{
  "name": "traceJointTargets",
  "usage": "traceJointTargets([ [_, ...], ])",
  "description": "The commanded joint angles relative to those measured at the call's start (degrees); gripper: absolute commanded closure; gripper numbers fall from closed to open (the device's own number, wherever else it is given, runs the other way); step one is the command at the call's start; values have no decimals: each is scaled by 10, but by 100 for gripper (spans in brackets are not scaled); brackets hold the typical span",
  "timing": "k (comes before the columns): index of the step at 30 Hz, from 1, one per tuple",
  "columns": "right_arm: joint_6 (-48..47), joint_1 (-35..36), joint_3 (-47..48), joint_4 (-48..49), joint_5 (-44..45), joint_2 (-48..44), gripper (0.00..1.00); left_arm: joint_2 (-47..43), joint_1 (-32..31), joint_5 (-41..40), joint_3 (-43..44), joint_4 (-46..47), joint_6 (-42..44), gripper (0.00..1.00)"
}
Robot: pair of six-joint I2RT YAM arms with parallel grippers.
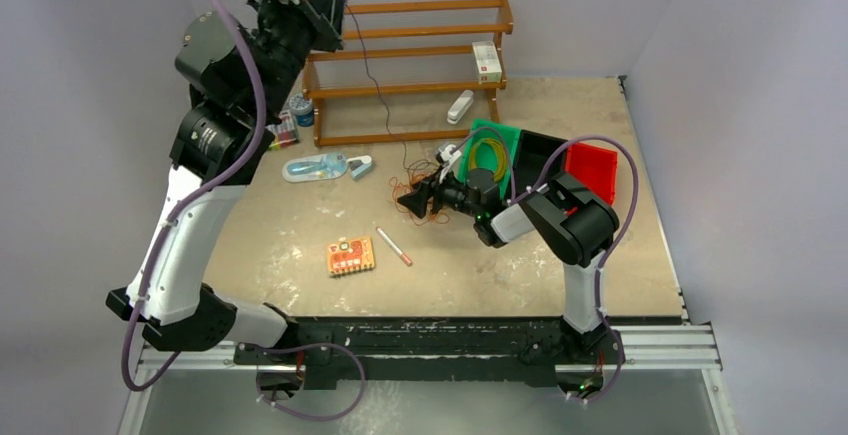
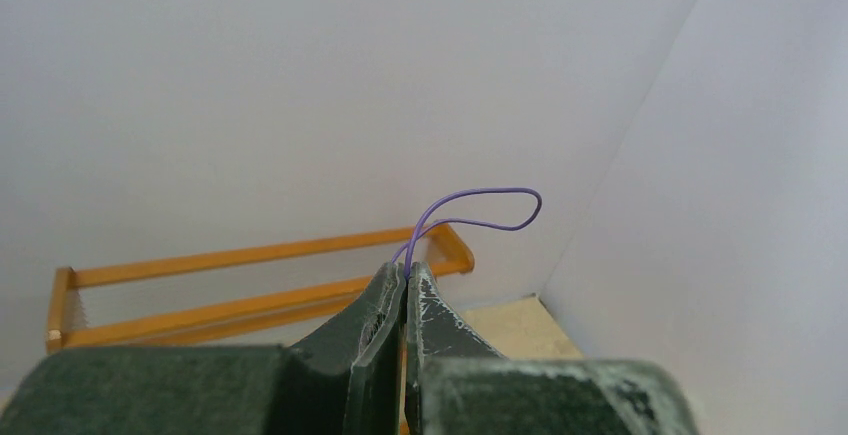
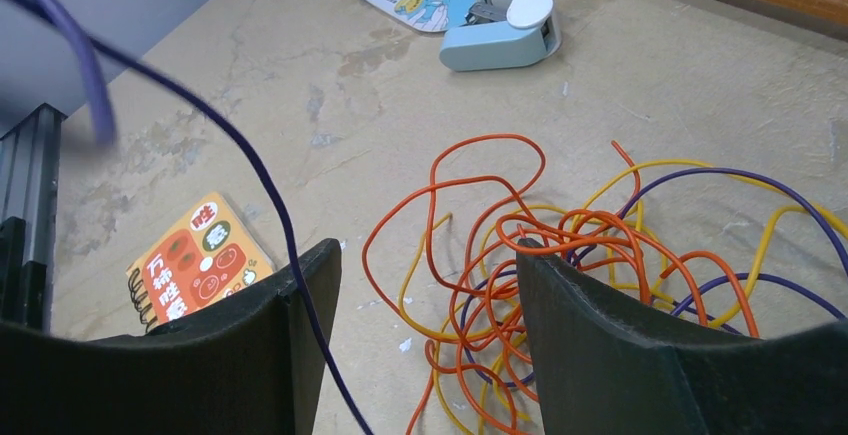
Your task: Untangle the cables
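Currently, the cables are lying in a loose tangle on the tabletop, sitting between the open fingers of the right tool. The left tool, held high, is clamping one purple strand that runs up from the tangle.

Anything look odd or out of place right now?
One thing: a purple cable is pinched in the raised left gripper, its free end looping above it. It runs down past the wooden rack into the tangle. The right gripper hovers open over that tangle. Nothing looks spilled or broken.
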Motion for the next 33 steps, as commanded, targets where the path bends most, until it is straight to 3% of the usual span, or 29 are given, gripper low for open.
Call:
traceJointTargets([
  [1,8,3,-12,51,2,4,34,0,2,-39,56,59,33,100],
  [16,23,3,-25,68,1,9,41,39,2,-67,139,191,100,100],
  [25,19,3,-47,37,3,-68,43,62,2,-68,152,204,133,100],
  [33,-24,3,-57,-36,-30,-191,30,74,2,-59,152,214,150,100],
])
